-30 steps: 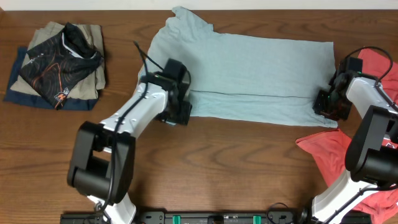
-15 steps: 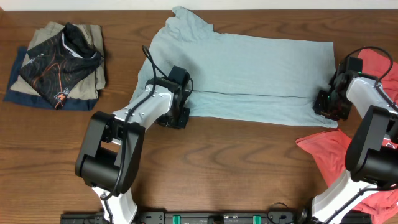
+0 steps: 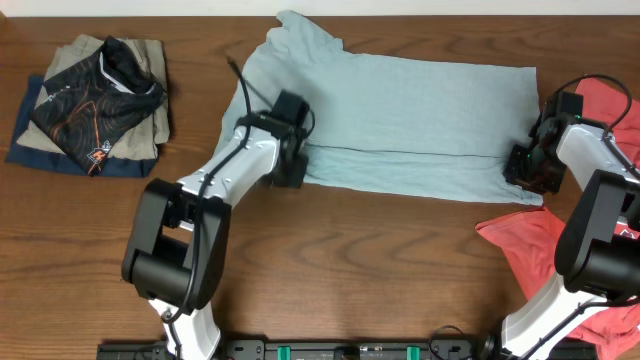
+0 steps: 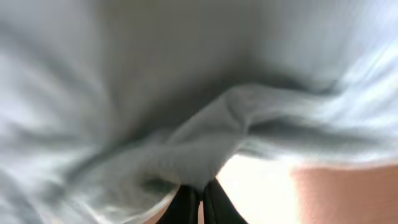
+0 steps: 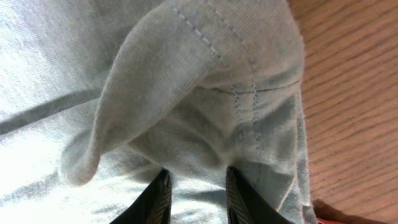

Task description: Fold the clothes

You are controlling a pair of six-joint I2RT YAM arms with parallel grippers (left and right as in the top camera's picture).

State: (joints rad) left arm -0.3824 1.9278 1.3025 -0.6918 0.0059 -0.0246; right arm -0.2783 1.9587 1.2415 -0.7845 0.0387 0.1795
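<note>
A light blue shirt [image 3: 420, 110] lies spread across the back of the table, its front part folded over. My left gripper [image 3: 288, 165] sits at the shirt's lower left edge. In the left wrist view the shirt [image 4: 186, 93] fills a blurred frame, and the gripper [image 4: 201, 200] is shut on a pinch of it. My right gripper [image 3: 527, 166] is at the shirt's lower right corner. There the right gripper [image 5: 198, 196], part open, has a bunched fold of the hemmed cloth [image 5: 186, 81] between its fingers.
A stack of folded clothes [image 3: 95, 105] lies at the back left. A red garment [image 3: 530, 250] lies at the right edge beside my right arm, with more red cloth [image 3: 605, 100] behind it. Bare wooden table [image 3: 380, 270] runs along the front.
My left gripper has moved a little toward the back, onto the shirt's lower left edge, and has shut on the cloth. The right gripper has not moved.
</note>
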